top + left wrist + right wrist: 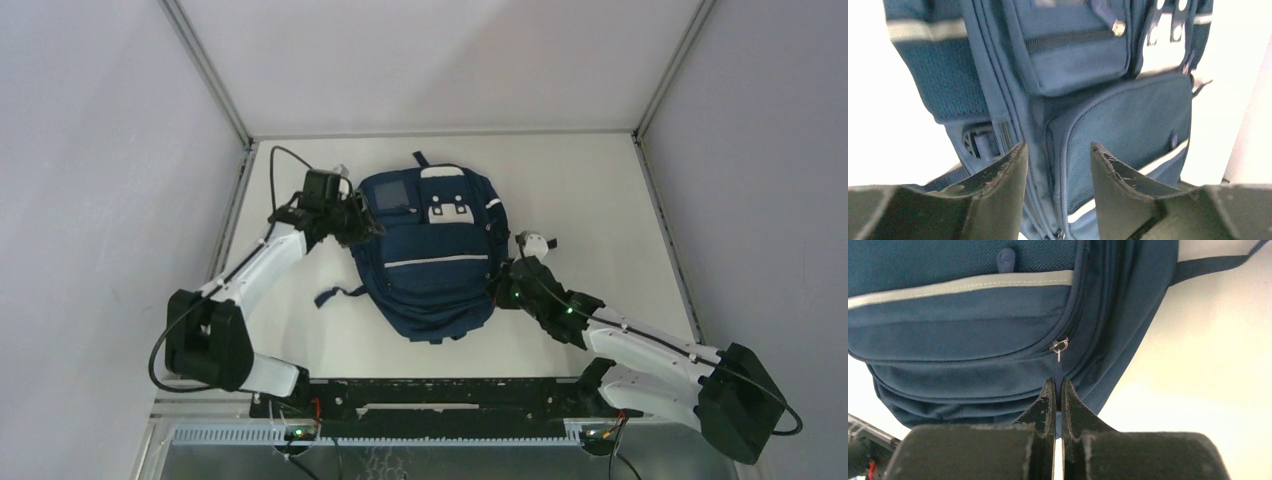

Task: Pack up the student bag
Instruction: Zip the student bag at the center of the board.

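1. The student bag (430, 265) lies flat on the table (600, 200), front panel up, between the two arms. Its carry handle points away from the arm bases.
2. The right gripper (1058, 383) is clenched on the zipper pull (1058, 369). This is a thin blue tab hanging from a slider low on the bag's right side, at the edge of the front pocket.
3. The left gripper (1058, 150) is released. Its jaws stand apart over the bag's upper left flank, with nothing between them but the fabric below.
4. We see nothing loose lying beside the bag, so we judge that the work in hand is the zip, not the loading.
5. The teeth by the slider sit in a shadowed fold. We cannot tell whether that track is closed behind it or open ahead of it, nor what is inside the bag.
6. The small upper pocket's zip looks shut in the left wrist view.
7. As we judge it, what is left is to run the held slider along its track, with the free left claw steadying the bag.
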### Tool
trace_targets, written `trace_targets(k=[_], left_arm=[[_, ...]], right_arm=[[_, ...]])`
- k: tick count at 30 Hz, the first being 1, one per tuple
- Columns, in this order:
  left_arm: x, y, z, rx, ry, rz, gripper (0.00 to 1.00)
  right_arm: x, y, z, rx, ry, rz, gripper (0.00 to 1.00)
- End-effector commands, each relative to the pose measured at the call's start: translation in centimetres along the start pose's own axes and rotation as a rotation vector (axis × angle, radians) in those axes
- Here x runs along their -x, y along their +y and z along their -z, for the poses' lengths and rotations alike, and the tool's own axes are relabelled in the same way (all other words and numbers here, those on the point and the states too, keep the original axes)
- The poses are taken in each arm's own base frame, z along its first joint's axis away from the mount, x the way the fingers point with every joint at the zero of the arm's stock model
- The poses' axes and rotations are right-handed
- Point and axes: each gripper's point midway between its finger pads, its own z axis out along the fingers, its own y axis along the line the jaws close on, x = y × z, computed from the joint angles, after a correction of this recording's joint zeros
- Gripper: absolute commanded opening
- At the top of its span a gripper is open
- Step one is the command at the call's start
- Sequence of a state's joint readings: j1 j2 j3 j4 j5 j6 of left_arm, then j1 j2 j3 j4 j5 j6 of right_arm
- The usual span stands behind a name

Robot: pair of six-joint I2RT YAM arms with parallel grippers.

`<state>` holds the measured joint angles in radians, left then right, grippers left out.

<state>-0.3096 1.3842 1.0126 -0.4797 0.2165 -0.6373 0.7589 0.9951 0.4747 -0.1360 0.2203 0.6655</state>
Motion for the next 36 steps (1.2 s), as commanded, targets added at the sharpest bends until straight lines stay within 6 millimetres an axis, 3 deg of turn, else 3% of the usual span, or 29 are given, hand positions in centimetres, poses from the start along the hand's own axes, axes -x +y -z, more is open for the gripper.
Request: trace_targets(k=[1,4,9,12,15,17,28,36], left_arm=[[4.6,-2.8,1.7,-0.016,-0.109,-0.128,0.55],[2.9,-4.1,3.5,-0.029,-0.134,-0.195,0.59],[-1.8,-4.9,5.9,-0.109,-0.149,-0.081,0.58],[-5.2,-6.4,6.1,-0.171,-0.14,0.001,0.57],[-8.8,-9.0,5.3,-0.241,-0.067,0.067,0.64],[-10.2,-10.3,4.7,-0.255,-0.025,0.071,0.66],[-12.7,-11.2,0.2,-0.133,0.096,0.212,0.74],[-11.1,-10.6,-2.0,-0.05,0.016,0.289,0.68]], right_arm=[[0.3,3.3,1.0,0.045,-0.021,0.025,0.0],[-0.3,4.7,1.1,0.071,-0.005,0.019,0.0],[-0.9,4.4,0.0,0.048,0.011,0.016,0.0],[-1.1,4.5,-0.6,0.054,0.022,0.019,0.0],[-0.9,4.1,-0.8,0.042,0.022,0.014,0.0],[-0.7,3.4,-0.6,0.022,0.022,0.008,0.0],[0.1,2.3,0.7,-0.01,-0.002,0.003,0.0],[-0.3,2.6,0.8,-0.002,0.006,0.009,0.0]])
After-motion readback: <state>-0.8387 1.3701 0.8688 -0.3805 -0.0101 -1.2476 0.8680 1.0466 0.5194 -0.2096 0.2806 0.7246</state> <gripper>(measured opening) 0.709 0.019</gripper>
